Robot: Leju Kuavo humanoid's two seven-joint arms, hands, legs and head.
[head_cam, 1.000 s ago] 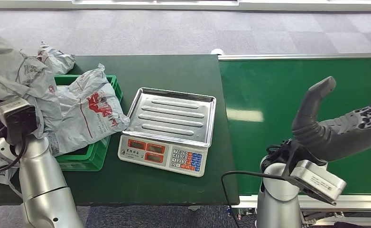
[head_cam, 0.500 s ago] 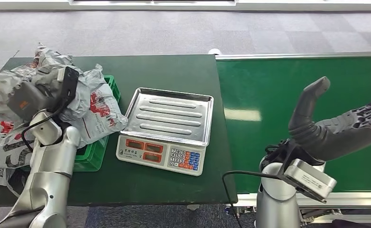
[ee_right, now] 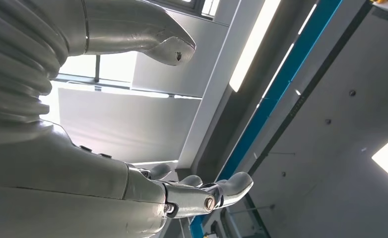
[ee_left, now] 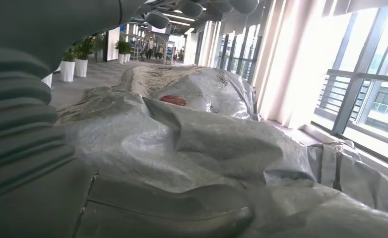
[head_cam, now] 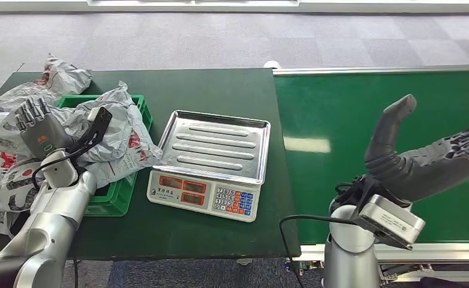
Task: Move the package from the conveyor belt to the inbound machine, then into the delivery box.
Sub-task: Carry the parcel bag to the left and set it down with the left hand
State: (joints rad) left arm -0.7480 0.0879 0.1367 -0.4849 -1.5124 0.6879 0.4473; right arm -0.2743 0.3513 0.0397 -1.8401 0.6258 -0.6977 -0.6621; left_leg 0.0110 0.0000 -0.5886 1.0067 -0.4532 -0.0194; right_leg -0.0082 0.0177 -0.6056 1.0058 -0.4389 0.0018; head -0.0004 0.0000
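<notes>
Several grey plastic packages [head_cam: 123, 133] with red print are heaped in and around the green delivery box [head_cam: 116, 199] at the table's left. My left hand [head_cam: 46, 129] stands just above that heap, fingers up and spread, thumb out toward the scale, holding nothing. In the left wrist view the crumpled grey packages [ee_left: 197, 134] lie close in front of that hand's thumb [ee_left: 172, 213]. My right hand [head_cam: 427, 159] hovers over the green conveyor belt [head_cam: 340, 114], open, thumb raised, nothing in it. The right wrist view shows its fingers [ee_right: 202, 196] spread against the ceiling.
The inbound machine, a scale with a steel tray [head_cam: 217, 147] and a keypad [head_cam: 237, 203], sits mid-table between the box and the belt. More packages [head_cam: 4, 174] spill over the table's left edge. The dark green table [head_cam: 220, 87] has bare room behind the scale.
My left arm swung away from the camera, out over the box; a grey package it held close earlier now lies on the heap, and the hand has opened. The right hand barely moved.
</notes>
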